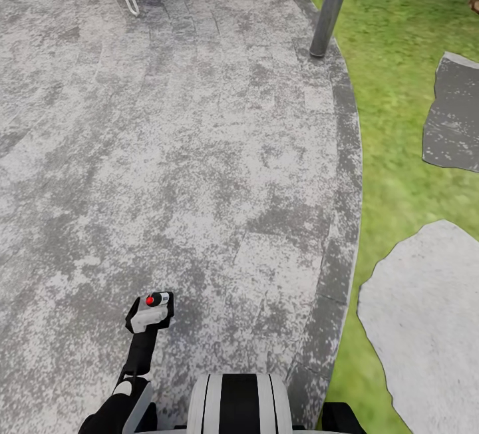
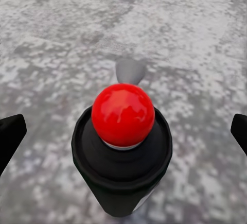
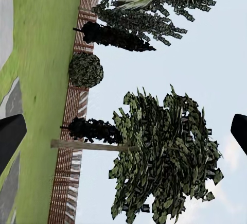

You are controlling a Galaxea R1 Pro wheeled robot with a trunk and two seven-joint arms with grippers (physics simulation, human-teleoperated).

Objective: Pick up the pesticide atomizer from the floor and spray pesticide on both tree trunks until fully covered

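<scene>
**Left arm held out over the paving to the atomizer**

The left arm is seen stretched forward and low from the robot's trunk, over the grey stone paving. At its end the left gripper is open around the pesticide atomizer, which is on the paving just ahead of the trunk. In the left wrist view the atomizer is seen end-on, a black body topped by a red ball, with the dark fingers showing at either edge of the frame.

A grey pole stands at the paving's curved edge, well beyond the atomizer, with lawn and separate stone slabs past that edge.

The right wrist camera is turned outward: a tree with a bare trunk and leafy crown is seen before the slatted fence. The right gripper's fingers show far apart.
</scene>
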